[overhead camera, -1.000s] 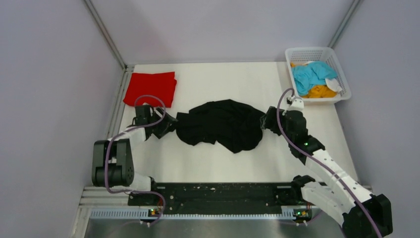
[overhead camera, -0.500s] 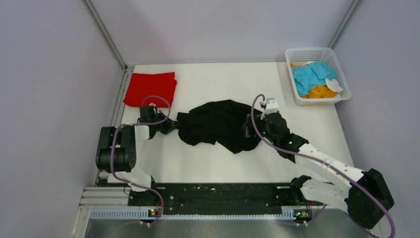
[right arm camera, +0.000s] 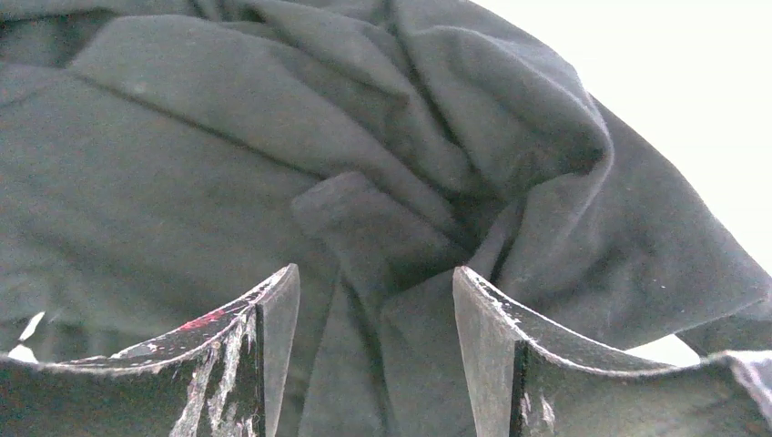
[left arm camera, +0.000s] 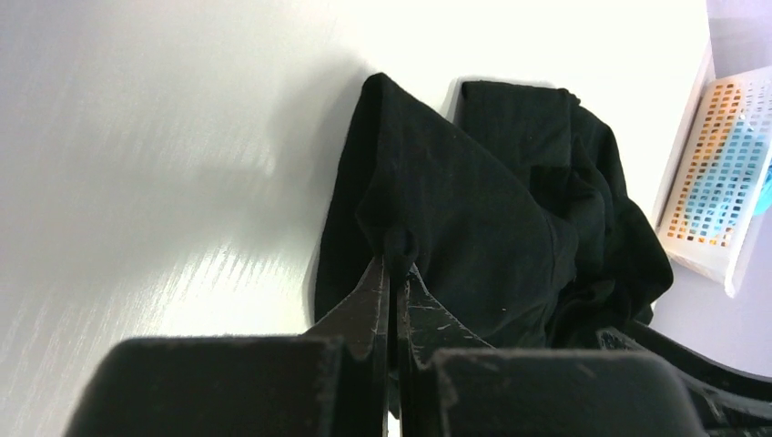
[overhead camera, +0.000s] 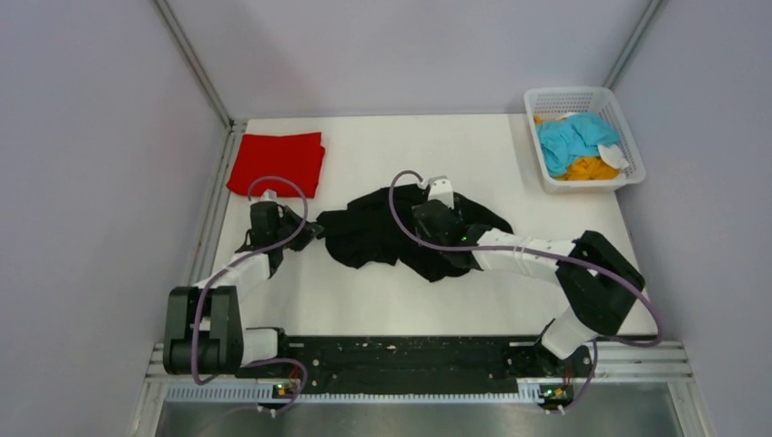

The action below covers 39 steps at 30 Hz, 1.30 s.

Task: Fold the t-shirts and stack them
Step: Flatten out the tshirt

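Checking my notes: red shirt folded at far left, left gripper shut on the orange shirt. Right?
No: the left gripper is shut on the black shirt, as the left wrist view shows. The red shirt is folded at far left.

Left arm (overhead camera: 241,266), right arm (overhead camera: 528,255): black joints, white links, purple cable (overhead camera: 391,196) looped behind jaws. Left gripper (left arm camera: 393,273): black wedge fingers, scuffed. Right gripper (right arm camera: 373,300): dark scratched fingers, red smear (right arm camera: 205,319) on one; white cap (overhead camera: 441,191) behind jaws.

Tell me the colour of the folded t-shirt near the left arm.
The folded t-shirt is bright red, best seen from top external.
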Available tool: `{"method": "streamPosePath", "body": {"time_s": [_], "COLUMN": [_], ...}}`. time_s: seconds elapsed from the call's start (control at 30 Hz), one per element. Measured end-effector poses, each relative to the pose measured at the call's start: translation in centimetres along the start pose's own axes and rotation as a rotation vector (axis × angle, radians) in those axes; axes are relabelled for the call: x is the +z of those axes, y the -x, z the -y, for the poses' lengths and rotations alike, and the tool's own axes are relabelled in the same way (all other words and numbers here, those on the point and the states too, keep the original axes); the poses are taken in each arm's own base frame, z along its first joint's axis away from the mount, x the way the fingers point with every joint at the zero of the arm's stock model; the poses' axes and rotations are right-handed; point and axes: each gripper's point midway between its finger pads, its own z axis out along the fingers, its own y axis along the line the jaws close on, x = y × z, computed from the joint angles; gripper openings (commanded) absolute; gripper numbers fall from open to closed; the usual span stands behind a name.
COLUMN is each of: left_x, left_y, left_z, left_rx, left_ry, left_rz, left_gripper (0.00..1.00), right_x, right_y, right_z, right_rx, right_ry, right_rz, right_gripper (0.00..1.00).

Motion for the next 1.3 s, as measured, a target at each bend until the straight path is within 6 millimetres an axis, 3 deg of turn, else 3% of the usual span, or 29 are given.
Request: {"method": "streamPosePath", "body": {"time_s": [0.13,0.4,0.63,0.73,0.77,0.97,1.07,1.2,1.3], "left_x": [-0.1,-0.3,-0.7,-0.9,-1.0,-1.8,-2.8,-5.6,-9.5], "left_y": [-0.2,-0.6,-0.3,0.1,0.3,0.6,1.0,2.7,4.9], "left_z": [-0.2,-0.7,-0.8,-0.9,-0.9,-1.0,-0.2,2.9,6.7], "left_rx": [0.001,0.005,0.015,0.02,0.02,0.022,0.027,0.054,0.095], "left_ry": [0.007,0.025,0.04,0.052,0.056,0.078,0.067,-0.013,-0.116], "left_rz": [-0.002,-0.014,0.005,0.027,0.035,0.061,0.075,0.152,0.266], "left_gripper": [0.0,0.0,0.0,0.0,0.0,0.0,0.0,0.0,0.0], "right_x": [1.4,1.7,1.3,0.9,0.6,-2.7,-4.9,-8.3,-11.6], "right_y": [-1.0,-2.7,-2.7,-2.6,-2.4,-0.8,1.1,4.6,8.1], "right_z": [0.9,3.1,4.9,5.9,6.1,8.3,9.1,9.7,10.2], "right_rx": [-0.014,-0.047,-0.037,-0.039,-0.035,0.025,0.08,0.16,0.23], "right_ry": [-0.112,-0.263,-0.367,-0.412,-0.419,-0.43,-0.401,-0.327,-0.243], "right_rz": [-0.031,-0.048,-0.027,-0.013,-0.005,0.072,0.137,0.247,0.359], "right_gripper": [0.62,0.56,0.21,0.0,0.0,0.0,0.0,0.0,0.0]}}
